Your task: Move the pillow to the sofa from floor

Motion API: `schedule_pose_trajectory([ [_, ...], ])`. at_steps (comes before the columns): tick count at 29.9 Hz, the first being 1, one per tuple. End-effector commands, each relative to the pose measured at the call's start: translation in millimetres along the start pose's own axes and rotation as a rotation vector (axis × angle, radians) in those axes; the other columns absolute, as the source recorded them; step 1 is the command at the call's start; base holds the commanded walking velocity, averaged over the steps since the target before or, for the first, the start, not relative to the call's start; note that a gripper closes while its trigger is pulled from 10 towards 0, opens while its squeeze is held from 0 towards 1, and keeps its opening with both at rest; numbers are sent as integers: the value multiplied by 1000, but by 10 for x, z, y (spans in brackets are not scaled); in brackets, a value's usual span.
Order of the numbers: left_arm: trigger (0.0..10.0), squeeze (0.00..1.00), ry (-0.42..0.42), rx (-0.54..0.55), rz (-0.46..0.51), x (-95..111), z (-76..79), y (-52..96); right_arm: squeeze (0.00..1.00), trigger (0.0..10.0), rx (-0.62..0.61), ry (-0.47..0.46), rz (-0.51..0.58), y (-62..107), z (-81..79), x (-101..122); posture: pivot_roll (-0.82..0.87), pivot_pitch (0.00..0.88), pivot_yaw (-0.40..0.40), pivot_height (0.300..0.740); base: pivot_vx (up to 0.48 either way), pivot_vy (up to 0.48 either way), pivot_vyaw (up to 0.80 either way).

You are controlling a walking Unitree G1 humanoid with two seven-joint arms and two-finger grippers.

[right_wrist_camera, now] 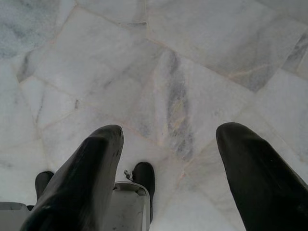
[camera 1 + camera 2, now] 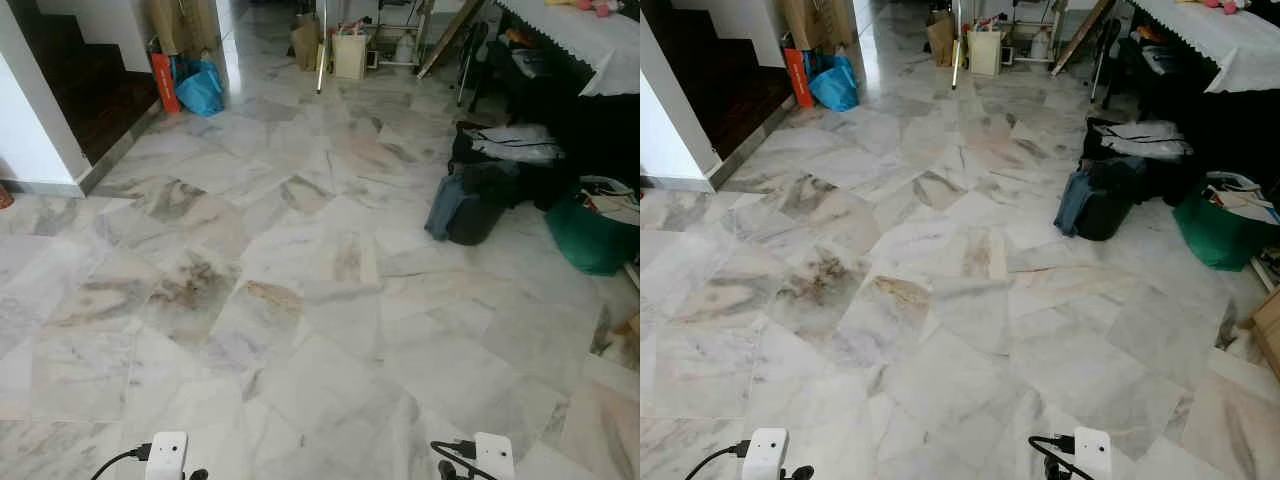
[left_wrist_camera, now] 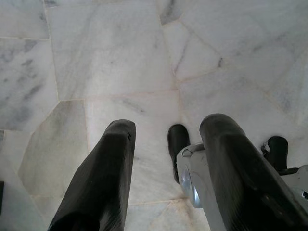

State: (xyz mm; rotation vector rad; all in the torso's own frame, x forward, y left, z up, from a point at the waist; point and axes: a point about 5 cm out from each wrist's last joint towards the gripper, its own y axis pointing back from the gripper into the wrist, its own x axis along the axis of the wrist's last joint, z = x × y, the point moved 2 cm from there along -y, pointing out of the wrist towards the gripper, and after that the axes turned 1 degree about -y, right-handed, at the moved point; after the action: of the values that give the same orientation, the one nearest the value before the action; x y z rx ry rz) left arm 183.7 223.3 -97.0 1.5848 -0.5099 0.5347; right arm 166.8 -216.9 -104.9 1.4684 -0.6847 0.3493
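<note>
Both spread wide, holding nothing: left end effector and right end effector, hanging over marble floor. No pillow or sofa visible. Trip risk ahead-right of right end effector: dark bags.

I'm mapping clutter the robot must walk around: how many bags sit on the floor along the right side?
3: a black bag with white papers on top by the dark table, a dark bag just in front of it, and a green bag nearest the right edge. More may be hidden under the table.
</note>
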Motion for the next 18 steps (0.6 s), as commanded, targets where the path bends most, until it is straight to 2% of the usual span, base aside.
schedule_pose_trajectory([
  [1, 10000, 0, -26, -17, -63, -96, 41, 5, 0, 10000, 45, 71, -45, -36, 219, 251, 133, 0, -114, 740, 0, 0, 0],
  [15, 10000, 0, -25, -16, -63, -98, 45, 5, 0, 10000, 44, 74, -46, -36, 222, 251, 133, 0, -115, 740, 0, 0, 0],
  [18, 10000, 0, -19, -11, -66, -86, 49, -1, 0, 10000, 22, 38, -20, -40, 229, 279, 134, 0, -114, 740, 0, 0, 0],
])
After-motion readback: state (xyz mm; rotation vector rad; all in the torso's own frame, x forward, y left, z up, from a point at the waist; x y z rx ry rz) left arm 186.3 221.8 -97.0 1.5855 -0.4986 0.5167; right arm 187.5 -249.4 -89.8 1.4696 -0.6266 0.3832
